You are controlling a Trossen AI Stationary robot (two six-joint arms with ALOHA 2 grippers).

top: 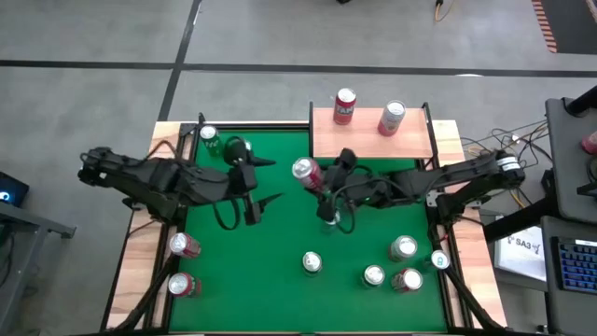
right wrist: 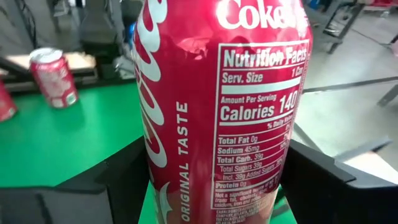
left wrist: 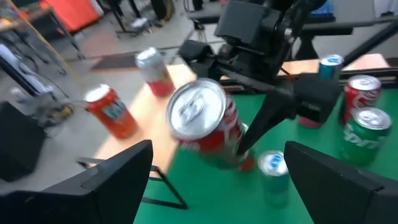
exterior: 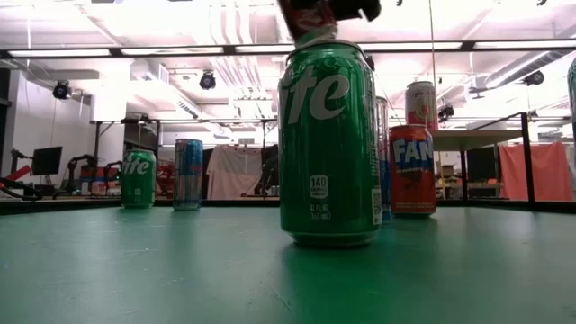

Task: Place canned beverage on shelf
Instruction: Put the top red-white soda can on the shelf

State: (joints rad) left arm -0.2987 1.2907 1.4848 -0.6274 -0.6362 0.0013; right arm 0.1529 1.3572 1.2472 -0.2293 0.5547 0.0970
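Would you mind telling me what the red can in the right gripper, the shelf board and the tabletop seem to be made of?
Red can: likely thin aluminium, glossy printed wall with bright glints, bare silvery lid. Shelf board: pale wood or wood-look laminate, matte; I cannot tell which. Tabletop: flat green covering without shine, probably felt or similar fabric.

Coke can (right wrist: 217, 112): glossy red printed metal, bright glare streaks on its wall, brushed silver lid. Centre-frame green can (exterior: 328, 144) in low view: same shiny metal. Counter (top: 280, 233): matt green felt, slightly fuzzy, pale raw-wood edging. Shelf (top: 371, 138), upper centre of high view: smooth light wood board, thin black metal posts. Right gripper (right wrist: 214, 186): matt black plastic on the jaws. Floor: smooth grey, dull.
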